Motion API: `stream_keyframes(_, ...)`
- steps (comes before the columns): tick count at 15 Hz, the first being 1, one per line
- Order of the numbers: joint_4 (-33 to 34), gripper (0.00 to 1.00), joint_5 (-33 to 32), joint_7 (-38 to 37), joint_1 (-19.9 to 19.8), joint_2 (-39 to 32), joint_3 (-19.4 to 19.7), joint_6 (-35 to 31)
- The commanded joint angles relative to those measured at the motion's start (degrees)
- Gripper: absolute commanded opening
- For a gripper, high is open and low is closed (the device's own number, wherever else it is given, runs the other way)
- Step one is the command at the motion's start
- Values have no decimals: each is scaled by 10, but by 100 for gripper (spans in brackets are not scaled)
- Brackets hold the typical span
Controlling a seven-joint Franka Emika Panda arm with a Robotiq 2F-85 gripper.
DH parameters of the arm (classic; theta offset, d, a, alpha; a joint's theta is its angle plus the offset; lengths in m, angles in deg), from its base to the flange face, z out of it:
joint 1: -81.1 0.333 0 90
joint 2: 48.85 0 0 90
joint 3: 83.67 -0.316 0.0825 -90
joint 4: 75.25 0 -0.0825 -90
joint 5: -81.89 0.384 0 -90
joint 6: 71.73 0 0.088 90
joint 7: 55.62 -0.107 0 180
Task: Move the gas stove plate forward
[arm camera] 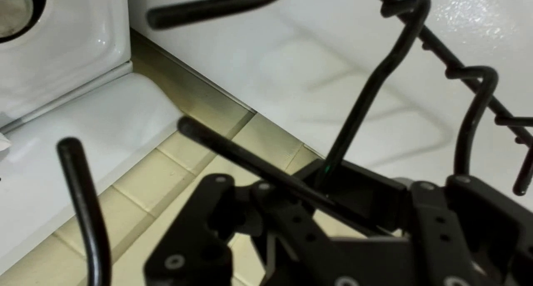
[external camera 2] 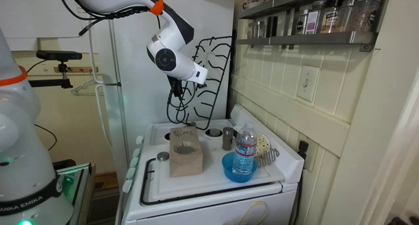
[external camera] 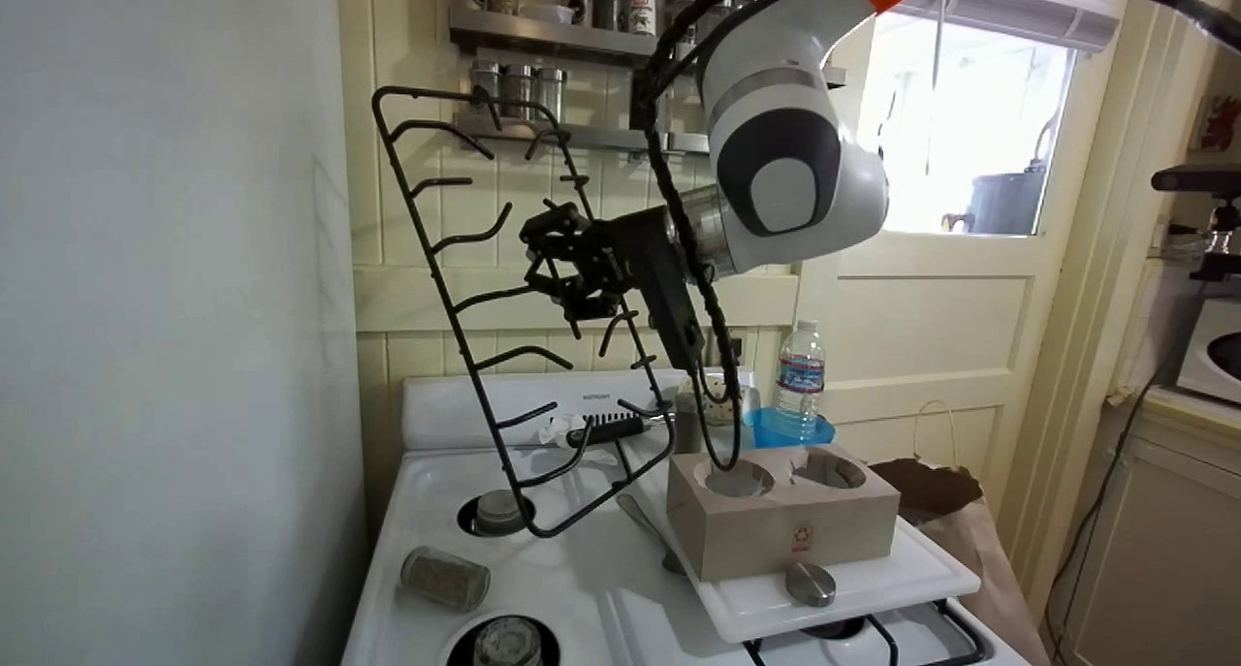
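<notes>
One gas stove plate [external camera: 454, 309], in an exterior view held aloft on edge and tilted above the stove [external camera: 567, 588], its middle partly covered by the gripper [external camera: 555, 270]. Two burner caps [external camera: 499, 509], the nearer cut by the lower edge. One glass jar [external camera: 444, 579], on its side, dull brownish contents. One pale brown block [external camera: 771, 535], two round holes in its top, their depths hard to see; it rests on one white panel [external camera: 916, 571], one metal lid [external camera: 811, 585] just beside it. One blue bowl [external camera: 776, 438], holding one water bottle [external camera: 801, 380]. One paper bag [external camera: 979, 540], partly hidden behind the white panel, contents too dark to tell. Two shelves [external camera: 553, 38] of small jars [external camera: 519, 92], the upper row cropped. Also, in an exterior view: one robot arm [external camera 2: 183, 67], concealing part of the gas stove plate and nearly all of the gripper; one upright jar [external camera 2: 227, 139] near the blue bowl; one pale perforated utensil [external camera 2: 263, 145], partly behind the water bottle; one light switch [external camera 2: 307, 83]. In the wrist view: one gripper, cut off by the lower edge, its two fingers [arm camera: 187, 240] clamped on bars of the gas stove plate, the exact contact lost in black against black. At least five prongs [arm camera: 86, 202], one cropped above, one below. One burner cap, only a fraction at the upper left corner.
</notes>
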Motion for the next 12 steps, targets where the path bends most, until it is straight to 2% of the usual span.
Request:
stream_keyframes(1, 23, 2, 85, 22, 8, -10, -14, -64)
stream_keyframes(4, 66, 2, 218, 66, 10, -31, -27, -126)
stream_keyframes(6, 95, 2, 306, 126, 10, -45, -33, -137)
stream_keyframes(7, 114, 2, 243, 61, 0, -43, -25, -139)
stream_keyframes(12, 178, 2, 241, 67, 9, -85, -22, -143)
